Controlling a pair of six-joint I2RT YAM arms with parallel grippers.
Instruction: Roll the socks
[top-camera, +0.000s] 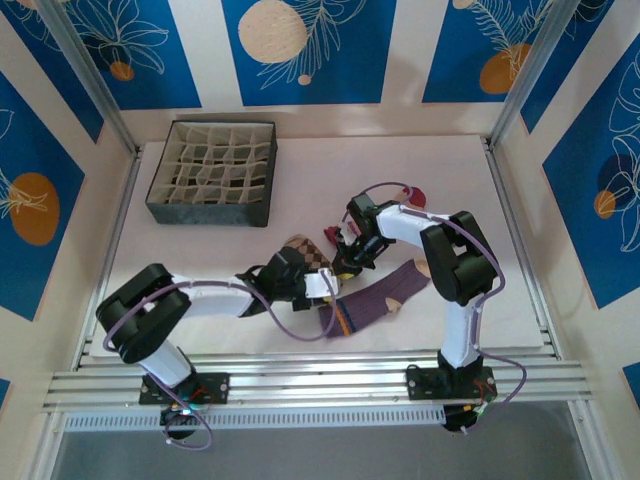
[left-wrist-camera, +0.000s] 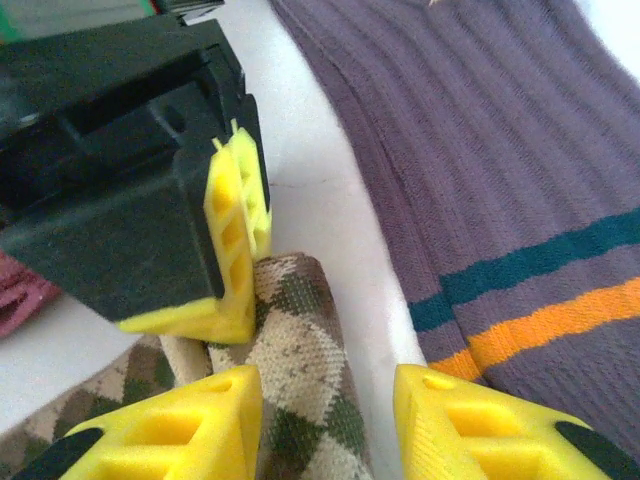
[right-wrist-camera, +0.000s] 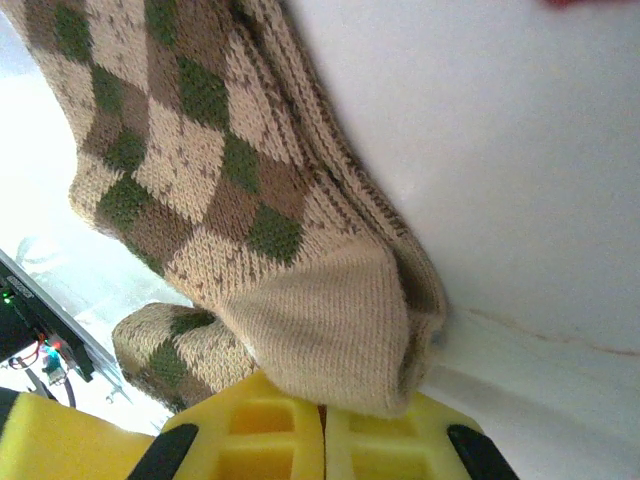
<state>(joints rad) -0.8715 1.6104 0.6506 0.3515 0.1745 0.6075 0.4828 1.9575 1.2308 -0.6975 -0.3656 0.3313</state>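
Right fingers (right-wrist-camera: 270, 435) clenched on the tan end of the checkered sock (right-wrist-camera: 200, 180), left fingers (left-wrist-camera: 190, 420) parted astride its rolled part — close left squarely on the roll, keep fabric taut, avoid the purple sock (left-wrist-camera: 500, 150) alongside.

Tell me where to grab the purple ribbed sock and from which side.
Pinch the purple sock at its striped cuff end, coming straight down from above. It lies flat and stretched out on the table, so only a top pinch gathers fabric, and the cuff lies nearest the left claw.
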